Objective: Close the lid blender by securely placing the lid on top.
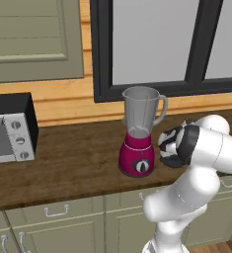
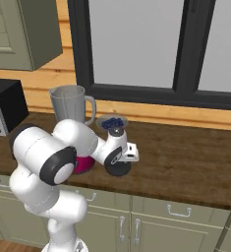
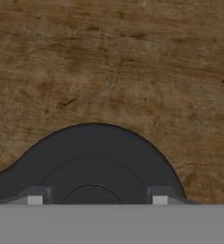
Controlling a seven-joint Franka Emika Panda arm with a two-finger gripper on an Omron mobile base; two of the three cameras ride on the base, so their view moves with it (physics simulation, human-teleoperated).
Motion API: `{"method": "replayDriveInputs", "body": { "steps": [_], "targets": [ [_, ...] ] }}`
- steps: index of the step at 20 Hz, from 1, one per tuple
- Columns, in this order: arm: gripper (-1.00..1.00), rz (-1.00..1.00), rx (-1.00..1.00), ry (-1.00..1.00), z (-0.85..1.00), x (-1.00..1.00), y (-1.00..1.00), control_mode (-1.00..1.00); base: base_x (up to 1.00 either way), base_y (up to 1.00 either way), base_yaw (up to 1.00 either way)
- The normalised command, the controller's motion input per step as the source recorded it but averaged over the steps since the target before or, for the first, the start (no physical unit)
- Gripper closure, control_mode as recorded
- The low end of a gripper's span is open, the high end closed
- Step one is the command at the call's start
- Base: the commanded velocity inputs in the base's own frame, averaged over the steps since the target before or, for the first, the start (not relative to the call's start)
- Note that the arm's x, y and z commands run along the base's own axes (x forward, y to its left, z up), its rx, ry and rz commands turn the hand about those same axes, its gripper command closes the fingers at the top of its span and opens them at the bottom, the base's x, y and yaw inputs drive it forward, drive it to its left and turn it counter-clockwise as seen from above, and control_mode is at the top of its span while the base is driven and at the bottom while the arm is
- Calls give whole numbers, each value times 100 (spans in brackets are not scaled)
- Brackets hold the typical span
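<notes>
Magenta-based, the blender (image 1: 139,133) stands on the wooden counter (image 1: 78,158), jar open. Right of the blender you see the lid (image 2: 118,170) flat on the wood, the gripper (image 3: 93,200) straddling its knob; whether it grips, you cannot tell.

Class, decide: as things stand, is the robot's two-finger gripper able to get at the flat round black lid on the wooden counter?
Probably yes: the gripper is right at the lid, its fingertips flanking the centre knob, nothing between.
</notes>
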Motion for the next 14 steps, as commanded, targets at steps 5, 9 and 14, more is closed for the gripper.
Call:
{"method": "replayDriveInputs", "body": {
  "steps": [5, 9, 14],
  "targets": [
    [100, -2, -2, 0, -39, -42, 1, -100, 0, 0, 0],
    [100, -3, 0, 0, -34, -61, 0, -100, 0, 0, 0],
    [100, -1, 0, 0, -8, -20, 0, -100, 0, 0, 0]
  ]
}}
